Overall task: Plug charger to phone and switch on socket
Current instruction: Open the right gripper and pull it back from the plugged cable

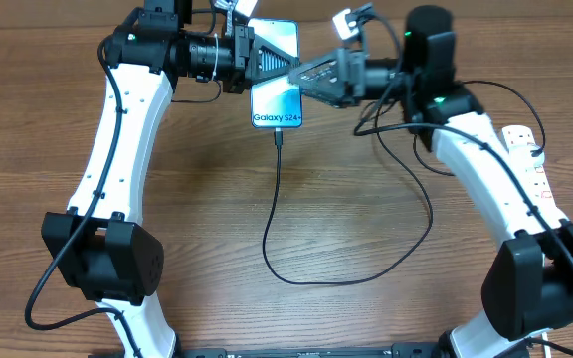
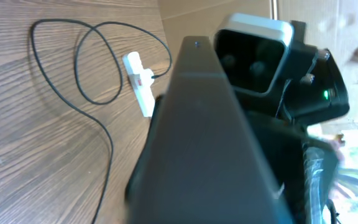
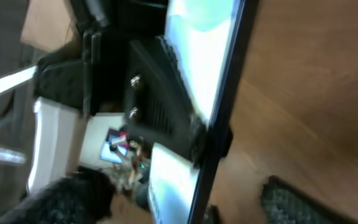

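Reaching in over the table (image 1: 197, 229), the right arm (image 1: 485, 189) lies stretched toward the left one, and the socket (image 1: 527, 159) sits just beside its forearm. That white strip is well behind the right gripper (image 1: 304, 76), back toward its own base. Its long axis runs roughly along the forearm, and the left gripper (image 1: 272, 62) is far from it. The phone (image 1: 277, 104) is directly ahead of the right gripper, clamped across its middle by the left gripper. The charger (image 1: 272, 219) meets the phone's lower end, apparently seated. The right gripper stands wide, pads (image 3: 291, 199) apart and holding nothing. The switch looks like that arm's job, after it retracts and turns downward.
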`<state>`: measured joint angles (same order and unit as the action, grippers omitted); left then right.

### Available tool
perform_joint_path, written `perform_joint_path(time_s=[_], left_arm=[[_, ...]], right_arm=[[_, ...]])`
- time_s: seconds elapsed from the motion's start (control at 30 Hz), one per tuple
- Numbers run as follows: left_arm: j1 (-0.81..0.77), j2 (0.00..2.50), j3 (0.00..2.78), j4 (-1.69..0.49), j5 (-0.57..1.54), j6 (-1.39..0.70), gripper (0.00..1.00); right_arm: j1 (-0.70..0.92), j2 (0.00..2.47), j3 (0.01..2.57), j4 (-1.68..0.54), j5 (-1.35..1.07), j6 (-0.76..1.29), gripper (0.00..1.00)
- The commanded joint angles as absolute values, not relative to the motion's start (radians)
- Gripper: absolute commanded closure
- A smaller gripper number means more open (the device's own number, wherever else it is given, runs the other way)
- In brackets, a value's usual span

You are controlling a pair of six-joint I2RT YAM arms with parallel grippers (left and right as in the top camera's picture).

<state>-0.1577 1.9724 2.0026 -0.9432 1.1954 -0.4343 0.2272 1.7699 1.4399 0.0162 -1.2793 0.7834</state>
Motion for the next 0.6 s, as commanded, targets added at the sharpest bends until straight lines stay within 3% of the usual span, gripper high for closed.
perform_joint_path(time_s=[0.0,0.57], left_arm=[[-0.164,1.962,2.01,-0.937,1.198,-0.415,0.96],[-0.164,1.962,2.01,-0.937,1.198,-0.431,0.96]], right_arm=[[0.164,1.743,1.466,0.009,-1.462,0.75,0.0],[0.075,1.743,1.465,-0.02,-1.505,0.751,0.0]])
